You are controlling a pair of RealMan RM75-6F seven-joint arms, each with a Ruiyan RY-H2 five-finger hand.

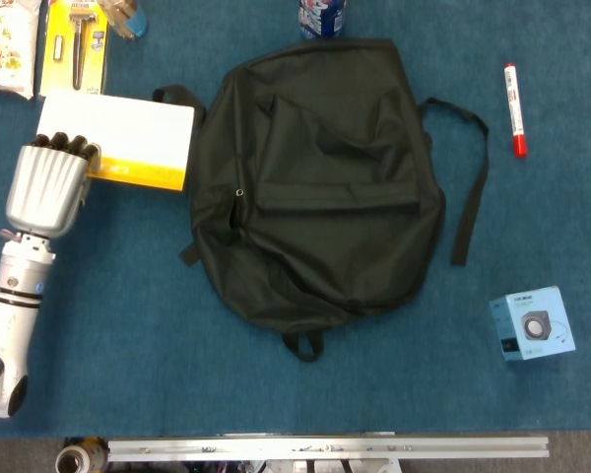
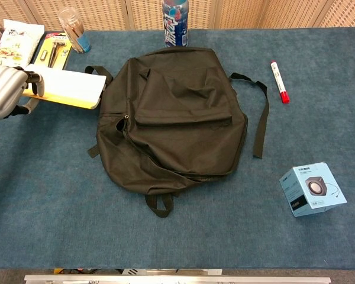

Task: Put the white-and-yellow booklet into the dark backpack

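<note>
While the backpack [image 1: 320,187] lies flat mid-table, the booklet [image 1: 118,141] sits just left of it, near edge raised. Left hand [image 1: 47,187] grips the booklet's left end, fingers [image 1: 67,145] curled over the top, thumb beneath.

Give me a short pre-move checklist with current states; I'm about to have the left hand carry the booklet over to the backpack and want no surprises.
1. Grip: left hand has fingers over the near-left edge of the booklet, with the thumb seemingly below in the chest view. Ok, but how firm it is, cannot tell.
2. Booklet free: nothing lies on it. Ok.
3. Backpack open: the zip is undone, with a slack gap along the near-left edge. Ok.
4. Path from booklet to backpack: only a strap loop lies between. Ok.
5. Right hand ready to hold the bag open: in neither view. Not ok.
</note>
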